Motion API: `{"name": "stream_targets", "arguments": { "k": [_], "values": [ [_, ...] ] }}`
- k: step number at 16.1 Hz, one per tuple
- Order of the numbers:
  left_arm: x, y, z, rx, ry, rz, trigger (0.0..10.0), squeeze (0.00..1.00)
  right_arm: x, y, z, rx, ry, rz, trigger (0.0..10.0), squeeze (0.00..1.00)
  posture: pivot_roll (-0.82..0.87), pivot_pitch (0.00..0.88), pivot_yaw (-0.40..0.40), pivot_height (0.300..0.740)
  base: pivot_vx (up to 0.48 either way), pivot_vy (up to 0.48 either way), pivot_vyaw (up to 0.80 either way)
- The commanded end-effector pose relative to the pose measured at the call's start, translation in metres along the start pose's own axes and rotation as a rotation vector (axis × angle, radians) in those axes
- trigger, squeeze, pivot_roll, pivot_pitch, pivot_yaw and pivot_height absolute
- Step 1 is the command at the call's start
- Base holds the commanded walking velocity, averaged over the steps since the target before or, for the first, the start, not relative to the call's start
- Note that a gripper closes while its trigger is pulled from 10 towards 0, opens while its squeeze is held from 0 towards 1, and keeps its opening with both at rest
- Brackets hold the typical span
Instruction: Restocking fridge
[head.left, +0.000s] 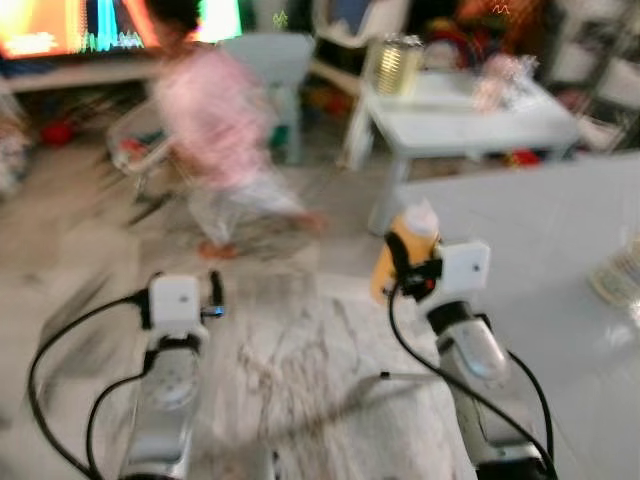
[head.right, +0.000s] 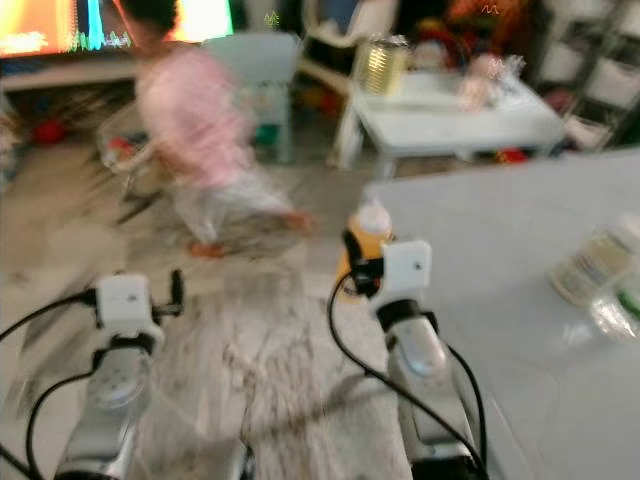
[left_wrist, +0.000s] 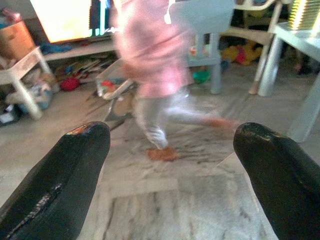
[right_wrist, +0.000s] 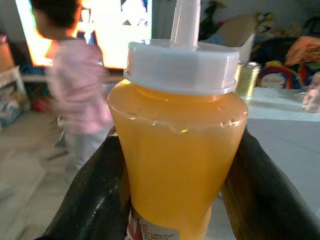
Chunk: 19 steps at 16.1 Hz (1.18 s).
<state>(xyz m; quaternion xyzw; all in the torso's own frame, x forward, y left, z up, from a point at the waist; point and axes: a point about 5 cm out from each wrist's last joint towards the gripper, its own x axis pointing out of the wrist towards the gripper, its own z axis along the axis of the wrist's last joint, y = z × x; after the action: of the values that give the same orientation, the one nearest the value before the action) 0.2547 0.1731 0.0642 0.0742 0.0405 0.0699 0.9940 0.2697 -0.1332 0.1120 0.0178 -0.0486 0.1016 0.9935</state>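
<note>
Right wrist view: right end effector (right_wrist: 172, 200) clamps orange plastic sauce bottle w/ white cap (right_wrist: 177, 145); left end effector (left_wrist: 170, 165) open, empty. Keep bottle upright, avoid person (head.left: 215, 130) ahead.

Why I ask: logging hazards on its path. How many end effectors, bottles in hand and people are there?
end effectors: 2 (left end effector open, right end effector shut on the bottle)
orange bottle: 1
person: 1
total: 4
</note>
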Motion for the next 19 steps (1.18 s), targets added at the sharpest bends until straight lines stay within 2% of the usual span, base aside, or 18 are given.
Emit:
{"name": "stream_targets", "arguments": {
  "k": [1,3,5,13,17,19],
  "values": [
    [0.001,0.011,-0.005,0.022,0.017,0.016,10.0,0.0,0.003,0.0,0.007,-0.016,-0.044,-0.01,10.0,0.0,0.14,0.019,-0.039,0.74,0.0,0.0,0.8],
    [0.006,0.016,-0.001,0.034,0.009,0.028,10.0,0.0,0.004,-0.008,0.007,-0.033,-0.046,-0.043,10.0,0.0,0.15,0.029,-0.032,0.74,0.0,0.0,0.8],
    [0.009,0.018,0.002,0.04,0.003,0.019,10.0,0.0,0.007,-0.015,0.007,-0.041,-0.048,-0.069,10.0,0.0,0.15,0.036,-0.031,0.74,0.0,0.315,0.0],
    [0.013,0.024,0.006,0.04,-0.013,-0.002,10.0,0.0,0.005,-0.028,0.004,-0.068,-0.04,-0.13,10.0,0.0,0.15,0.058,-0.034,0.74,0.0,0.48,0.0],
    [-0.001,0.022,0.001,0.047,0.002,-0.025,10.0,0.0,-0.019,-0.039,-0.013,-0.156,0.026,-0.194,10.0,0.0,0.14,0.068,-0.034,0.74,0.0,0.48,0.0],
    [-0.004,0.022,-0.002,0.054,0.013,-0.039,10.0,0.0,-0.023,-0.037,-0.016,-0.136,0.036,-0.19,10.0,0.0,0.14,0.068,-0.031,0.74,0.0,0.48,0.4]
  ]
}}
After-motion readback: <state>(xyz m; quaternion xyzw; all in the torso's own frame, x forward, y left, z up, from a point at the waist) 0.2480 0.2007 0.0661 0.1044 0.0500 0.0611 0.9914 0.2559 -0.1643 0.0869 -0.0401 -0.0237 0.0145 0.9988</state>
